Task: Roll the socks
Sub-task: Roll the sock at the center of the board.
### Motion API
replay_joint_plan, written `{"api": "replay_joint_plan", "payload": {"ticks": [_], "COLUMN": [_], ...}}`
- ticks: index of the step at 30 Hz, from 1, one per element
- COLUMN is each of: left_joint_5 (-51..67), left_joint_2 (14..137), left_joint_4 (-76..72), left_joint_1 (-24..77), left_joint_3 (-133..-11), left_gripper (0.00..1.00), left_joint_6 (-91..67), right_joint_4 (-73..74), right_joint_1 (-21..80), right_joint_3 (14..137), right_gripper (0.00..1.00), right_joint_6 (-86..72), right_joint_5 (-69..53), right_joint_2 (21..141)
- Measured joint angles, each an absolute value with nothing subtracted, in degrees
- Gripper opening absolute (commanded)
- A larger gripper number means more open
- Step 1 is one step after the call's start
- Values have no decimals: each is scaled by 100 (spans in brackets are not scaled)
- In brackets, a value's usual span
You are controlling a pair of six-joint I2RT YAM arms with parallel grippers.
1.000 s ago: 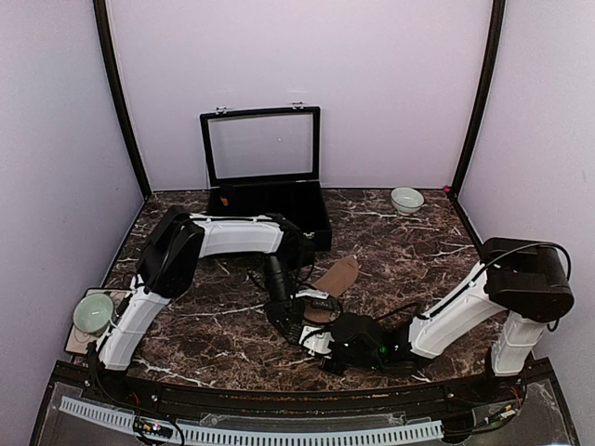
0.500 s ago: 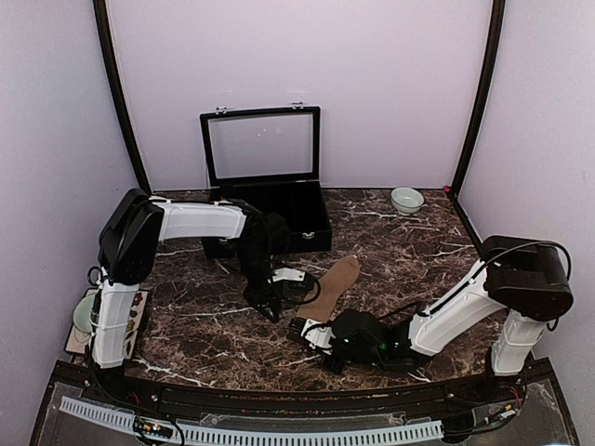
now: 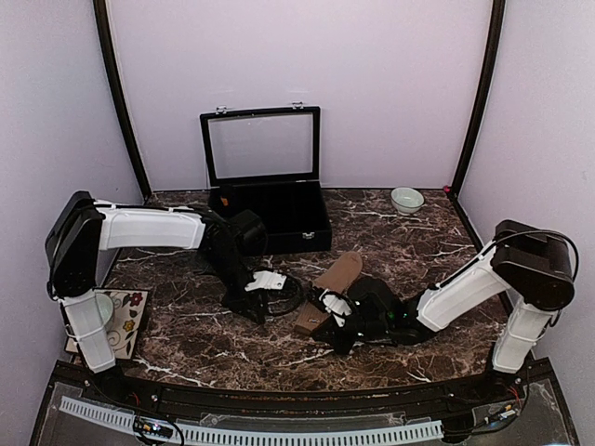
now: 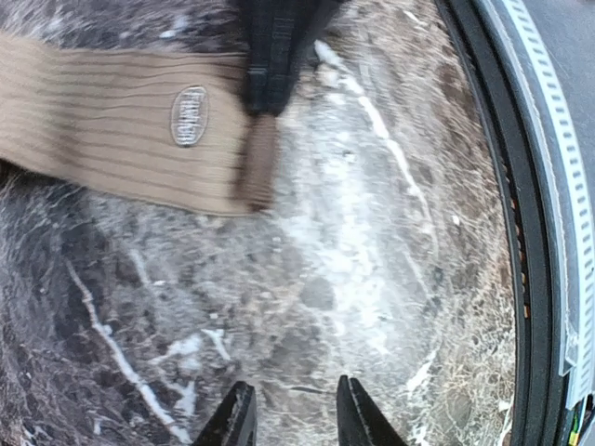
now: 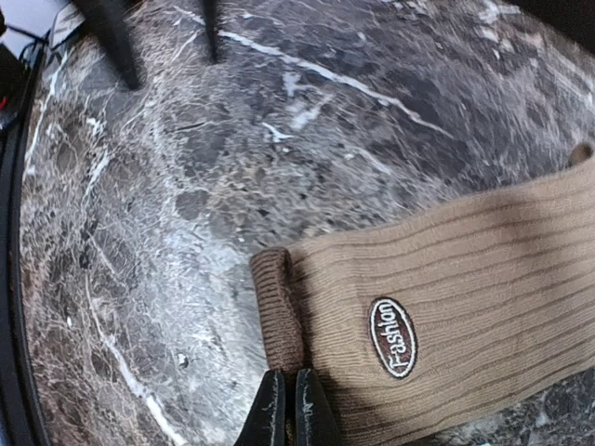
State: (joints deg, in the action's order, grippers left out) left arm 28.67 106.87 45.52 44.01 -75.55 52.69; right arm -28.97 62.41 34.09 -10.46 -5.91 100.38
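A tan-brown ribbed sock [image 3: 337,273] lies flat on the marble table, its darker cuff [image 5: 279,311] pointing toward the near edge. An oval "Fashion" label [image 5: 392,336] sits near that cuff. My right gripper [image 5: 286,398] is shut on the cuff's edge, low over the table [image 3: 323,323]. The sock [image 4: 112,125] also shows in the left wrist view, with the right gripper's black fingers [image 4: 274,56] on its cuff. My left gripper [image 4: 296,416] stands open and empty over bare marble, left of the sock [image 3: 255,308].
A black case [image 3: 270,216] with its glass lid raised stands at the back centre. A small pale bowl [image 3: 406,200] sits at the back right. A floral mat [image 3: 128,311] lies at the left edge. A black rail [image 4: 507,232] borders the near side.
My left arm has swung away to the left, off the sock. My right gripper moved up to the sock's cuff and closed on it.
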Motion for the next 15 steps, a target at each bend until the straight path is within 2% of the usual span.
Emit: {"api": "replay_joint_plan", "payload": {"ticks": [3, 5, 7, 15], "left_joint_5": [2805, 2711, 2596, 2084], "left_joint_2": [10333, 10101, 10003, 10698], "left_joint_4": [4198, 3857, 3577, 2801], "left_joint_1": [4615, 4871, 5118, 5669], "left_joint_3": [-7122, -6840, -6696, -7190], "left_gripper": [27, 30, 28, 25], "left_joint_6": [5481, 5627, 5749, 6062], "right_joint_4": [-2681, -2563, -2512, -2499], "right_joint_1": [5979, 5867, 5787, 5494], "right_joint_3": [3498, 3573, 3612, 3680], "right_gripper": [0, 0, 0, 0], "right_joint_6": [-1433, -1667, -1848, -2412], "right_joint_5": [-1079, -1323, -1516, -2154], "right_joint_2": [10042, 10073, 10106, 10239]}}
